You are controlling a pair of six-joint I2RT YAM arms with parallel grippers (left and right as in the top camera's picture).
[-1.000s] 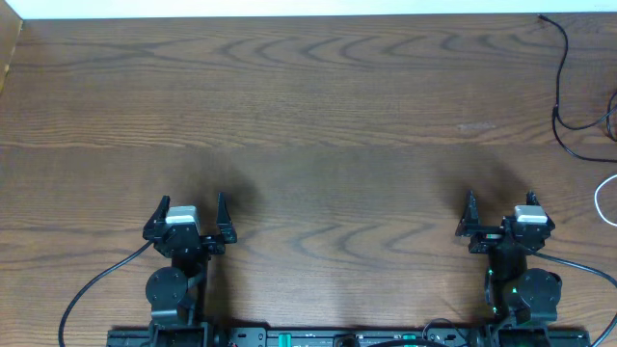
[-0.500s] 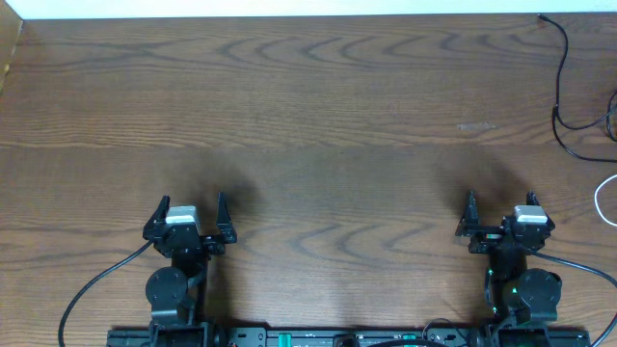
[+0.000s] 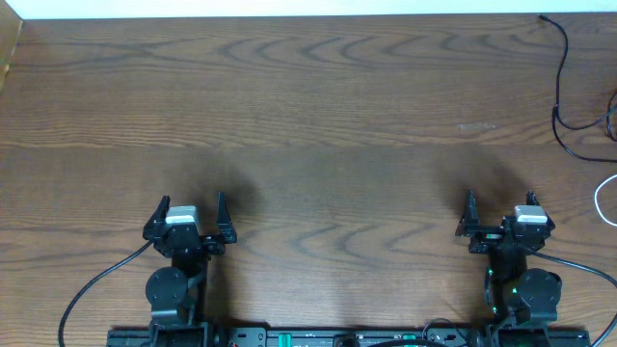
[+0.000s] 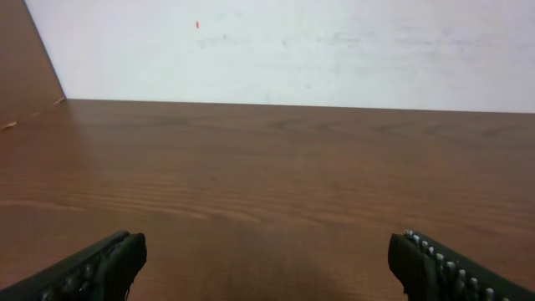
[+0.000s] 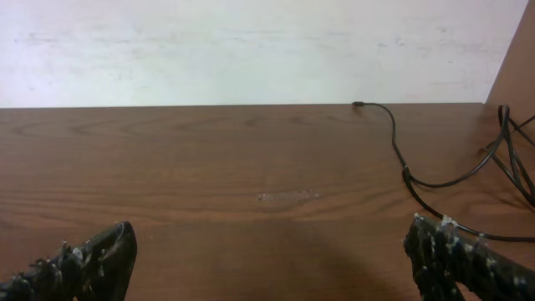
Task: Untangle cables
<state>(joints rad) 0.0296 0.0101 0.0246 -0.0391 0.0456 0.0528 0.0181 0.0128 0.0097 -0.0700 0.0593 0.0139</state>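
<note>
While both arms sit at the near edge of the table [image 3: 308,116], the left gripper [image 3: 190,206] and right gripper [image 3: 501,204] hold their jaws spread wide, gripping and touching nothing. The black cables [image 3: 560,108] lie loose at the far right, well apart from both. Only the overhead view shows the white cable [image 3: 603,200]. The right wrist view shows a black plug end [image 5: 358,104] near the wall [image 5: 251,50].

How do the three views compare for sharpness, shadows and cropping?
Overhead: sharp, evenly lit, soft shadows on the table ahead of the left gripper and right gripper; the black cable is cropped at the right edge. Left wrist: soft focus, near fingers blurred. Right wrist: equally soft, though the cable reads clearly.
</note>
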